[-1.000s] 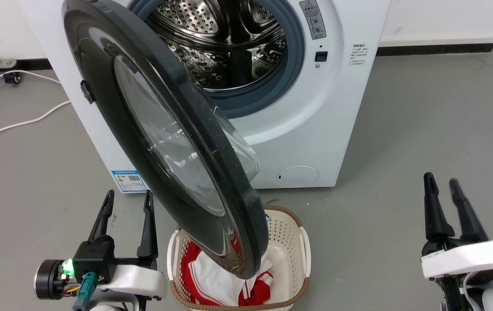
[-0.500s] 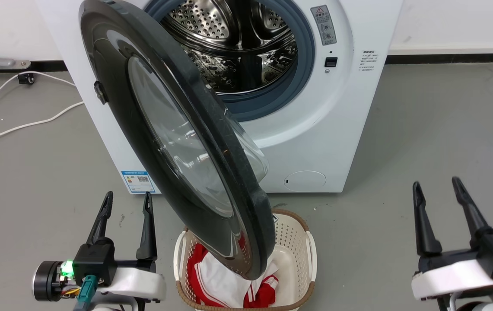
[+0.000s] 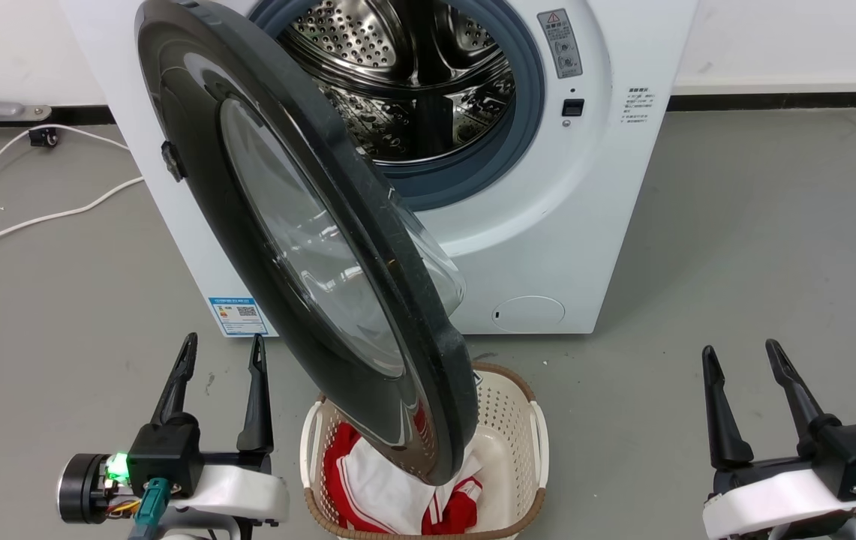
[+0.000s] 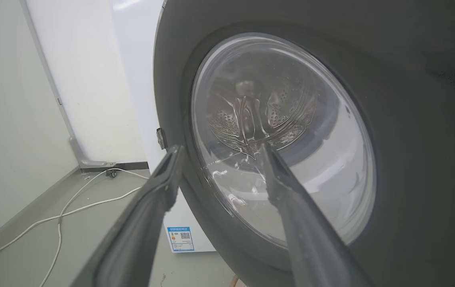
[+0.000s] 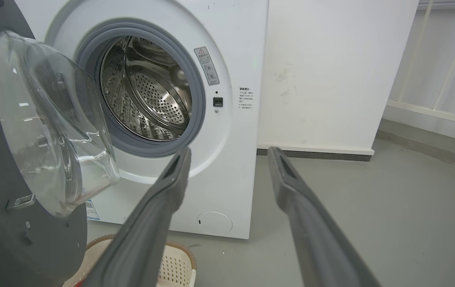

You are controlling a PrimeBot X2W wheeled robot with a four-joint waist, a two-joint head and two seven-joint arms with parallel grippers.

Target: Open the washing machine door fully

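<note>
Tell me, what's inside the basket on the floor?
Red and white cloth lies in the basket. The washing machine door covers part of it, so anything there is hidden.

One washing machine (image 3: 548,225), one door (image 3: 202,195), one basket (image 3: 540,439), two end effectors (image 3: 223,337) (image 3: 739,346).

Bright, even indoor light — soft shadows, mostly sharp.
Glossy sheen streaks the washing machine door (image 3: 195,187), the drum (image 3: 397,67) glints, and a faint shadow lies on the floor (image 3: 773,225) beside the washing machine (image 3: 548,225); in wrist views the left end effector (image 4: 220,146) and right end effector (image 5: 229,149) look soft up close — verticals lean.
</note>
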